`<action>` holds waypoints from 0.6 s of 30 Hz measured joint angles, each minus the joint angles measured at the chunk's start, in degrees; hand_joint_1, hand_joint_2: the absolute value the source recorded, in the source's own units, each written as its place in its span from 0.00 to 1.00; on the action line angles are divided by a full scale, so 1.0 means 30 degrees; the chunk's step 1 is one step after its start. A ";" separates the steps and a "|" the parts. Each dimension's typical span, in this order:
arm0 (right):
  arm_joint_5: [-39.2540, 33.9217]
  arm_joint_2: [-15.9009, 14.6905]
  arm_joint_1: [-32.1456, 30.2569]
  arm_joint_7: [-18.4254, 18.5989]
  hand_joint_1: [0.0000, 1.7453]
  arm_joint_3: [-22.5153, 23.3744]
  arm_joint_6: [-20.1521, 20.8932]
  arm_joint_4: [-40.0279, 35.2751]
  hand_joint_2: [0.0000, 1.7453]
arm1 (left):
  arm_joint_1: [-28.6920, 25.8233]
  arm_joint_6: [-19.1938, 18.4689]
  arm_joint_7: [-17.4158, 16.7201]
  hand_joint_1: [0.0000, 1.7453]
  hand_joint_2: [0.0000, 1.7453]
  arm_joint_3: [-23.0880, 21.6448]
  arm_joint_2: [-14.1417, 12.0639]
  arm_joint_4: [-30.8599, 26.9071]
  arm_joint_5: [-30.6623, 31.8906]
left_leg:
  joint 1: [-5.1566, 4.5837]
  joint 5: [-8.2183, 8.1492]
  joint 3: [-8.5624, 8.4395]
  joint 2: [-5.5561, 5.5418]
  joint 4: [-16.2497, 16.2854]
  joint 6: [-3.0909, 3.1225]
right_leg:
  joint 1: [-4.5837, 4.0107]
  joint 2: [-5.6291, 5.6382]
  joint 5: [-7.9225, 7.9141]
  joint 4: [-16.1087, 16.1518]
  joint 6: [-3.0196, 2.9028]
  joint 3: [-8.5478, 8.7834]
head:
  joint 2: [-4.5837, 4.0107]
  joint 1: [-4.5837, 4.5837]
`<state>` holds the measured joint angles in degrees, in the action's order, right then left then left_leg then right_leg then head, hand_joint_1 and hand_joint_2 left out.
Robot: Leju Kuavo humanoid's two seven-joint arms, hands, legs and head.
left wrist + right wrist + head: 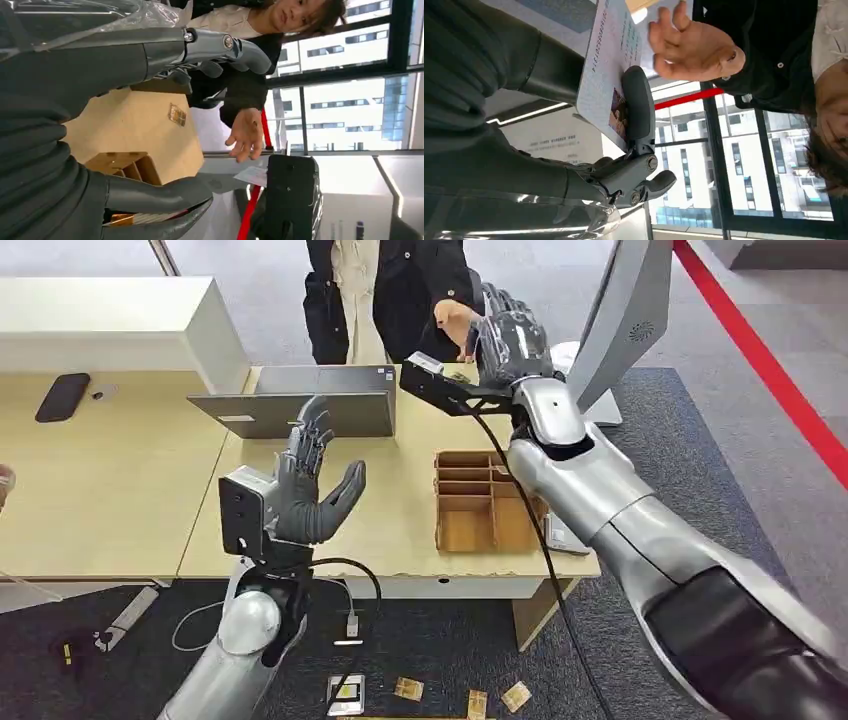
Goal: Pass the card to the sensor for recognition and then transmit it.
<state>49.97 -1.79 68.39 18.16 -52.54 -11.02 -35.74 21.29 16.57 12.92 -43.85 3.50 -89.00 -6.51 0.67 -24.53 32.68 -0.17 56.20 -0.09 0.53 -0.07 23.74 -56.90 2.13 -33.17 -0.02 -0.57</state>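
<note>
While pinched, card (610, 65) fills right hand (549, 100)

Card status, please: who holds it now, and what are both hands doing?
Right hand holds the card, raised toward the person's open hand. Left hand open, fingers spread, above the table. Nothing between card and person.

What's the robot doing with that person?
The robot's right hand holds a card pinched under its thumb and reaches it out toward a person's open hand, which is close to the card but hasn't taken hold of it. The left hand is raised over the table with fingers spread, holding nothing. A wooden tray and a laptop sit on the table.
</note>
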 joint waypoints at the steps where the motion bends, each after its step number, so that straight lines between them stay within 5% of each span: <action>1: 0.0029 0.0124 0.0099 0.0102 1.00 -0.0074 0.0029 0.0294 1.00 | 0.0017 -0.0008 -0.0007 0.00 1.00 0.0000 0.0014 0.0052 0.0000 | 0.0000 0.0000 -0.0003 0.0000 0.0000 0.0000 | 0.0000 0.0000 0.0000 0.0000 0.0000 0.0000 | 0.0000 0.0007; 18: 0.0160 0.0889 0.1037 0.1850 1.00 -0.1195 0.0503 0.3360 1.00 | 0.0391 0.0670 -0.0743 0.00 1.00 -0.0459 0.0014 0.0117 -0.0386 | 0.0002 0.0000 -0.0006 0.0001 0.0001 0.0000 | -0.0002 0.0003 0.0000 0.0000 -0.0001 -0.0005 | 0.0000 0.0007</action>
<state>50.45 0.87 71.50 23.71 -56.13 -9.51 -25.66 22.46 18.58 10.69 -45.22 3.54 -88.65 -7.67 0.68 -24.53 32.66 -0.17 56.20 -0.09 0.52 -0.06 23.73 -56.90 2.12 -33.18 -0.02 -0.55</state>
